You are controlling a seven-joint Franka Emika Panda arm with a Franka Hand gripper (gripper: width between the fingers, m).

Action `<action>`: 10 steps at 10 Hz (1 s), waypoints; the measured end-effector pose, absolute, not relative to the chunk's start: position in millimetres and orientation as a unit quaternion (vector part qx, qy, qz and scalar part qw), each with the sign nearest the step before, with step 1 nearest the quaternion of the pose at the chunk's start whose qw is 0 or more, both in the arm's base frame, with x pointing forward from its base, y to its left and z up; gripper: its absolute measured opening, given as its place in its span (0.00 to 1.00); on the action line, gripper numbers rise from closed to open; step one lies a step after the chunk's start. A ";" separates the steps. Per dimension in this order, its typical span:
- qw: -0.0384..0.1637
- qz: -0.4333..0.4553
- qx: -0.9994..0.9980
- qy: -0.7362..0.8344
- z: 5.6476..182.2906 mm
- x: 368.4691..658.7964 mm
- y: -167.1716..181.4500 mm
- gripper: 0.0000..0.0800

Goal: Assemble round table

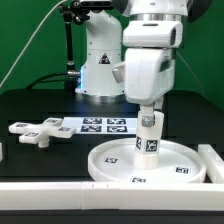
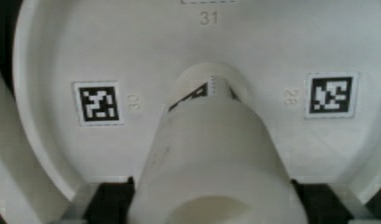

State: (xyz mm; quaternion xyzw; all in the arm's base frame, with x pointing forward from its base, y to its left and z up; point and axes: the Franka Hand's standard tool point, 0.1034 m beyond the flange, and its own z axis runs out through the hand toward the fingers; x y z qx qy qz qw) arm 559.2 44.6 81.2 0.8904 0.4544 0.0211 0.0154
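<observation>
The round disc (image 1: pixel 150 160) lies flat near the front of the table, rim up, with square tags on its face. The cylinder leg (image 1: pixel 149 134) stands upright over the disc's middle, its lower end at the hub. My gripper (image 1: pixel 150 113) is shut on the leg's upper part. In the wrist view the leg (image 2: pixel 205 130) runs from between my fingers (image 2: pixel 112 200) down to the disc (image 2: pixel 98 60), with a tag on either side. The cross-shaped foot (image 1: pixel 36 130) lies on the table at the exterior view's left.
The marker board (image 1: pixel 100 126) lies behind the disc. Long white bars (image 1: pixel 60 198) edge the front and the exterior view's right (image 1: pixel 213 165). The arm's base (image 1: pixel 100 70) stands at the back.
</observation>
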 end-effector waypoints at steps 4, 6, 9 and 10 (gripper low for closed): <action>0.013 0.022 0.942 0.336 81.2 560.8 43.6 0.52; 0.000 0.040 0.974 0.224 81.1 556.4 39.6 0.52; -0.015 0.069 0.995 0.073 80.5 553.1 41.2 0.52; -0.017 0.069 0.997 0.026 80.7 554.3 40.8 0.52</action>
